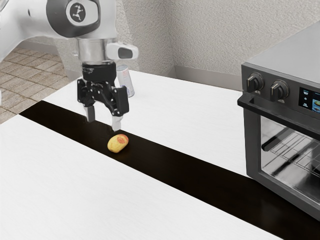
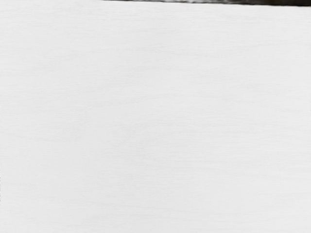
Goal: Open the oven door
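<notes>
Pale counter (image 1: 55, 165) with a dark stripe (image 1: 195, 172) across it. In the wrist view, bare pale surface and a dark strip (image 2: 272, 2) along one edge; couldn't tell what the strip was.

Arm (image 1: 35, 15) came in at the exterior view's upper left. Oven (image 1: 295, 52) stood at the exterior view's right, well apart from it.

Oven door (image 1: 254, 145) sat in the oven's front, looked closed, with a rack visible through the glass. Judged it a stiff, fairly weighty panel, probably hinged low, so likely to swing outward and down. The frame should take a pull; the glass was the part to spare from knocks.

Handle (image 1: 280, 111): dark rigid bar across the door's top. Best hold, I reckoned, was near its middle, one finger over and one under, then a steady pull in an arc. Smooth finish might slip under a light pinch, and a straight pull could bind or lose the bar as the door tipped.

Claw (image 1: 103, 123) hung over the counter, fingers spread wide, nothing between them. It had the whole crossing to the handle to make, and would need turning to suit the bar.

Smaller items: can (image 1: 128, 84) upright beyond the claw; yellow-red fruit (image 1: 118, 143) lying on the stripe. Low travel might clip the fruit, so height seemed wise.
</notes>
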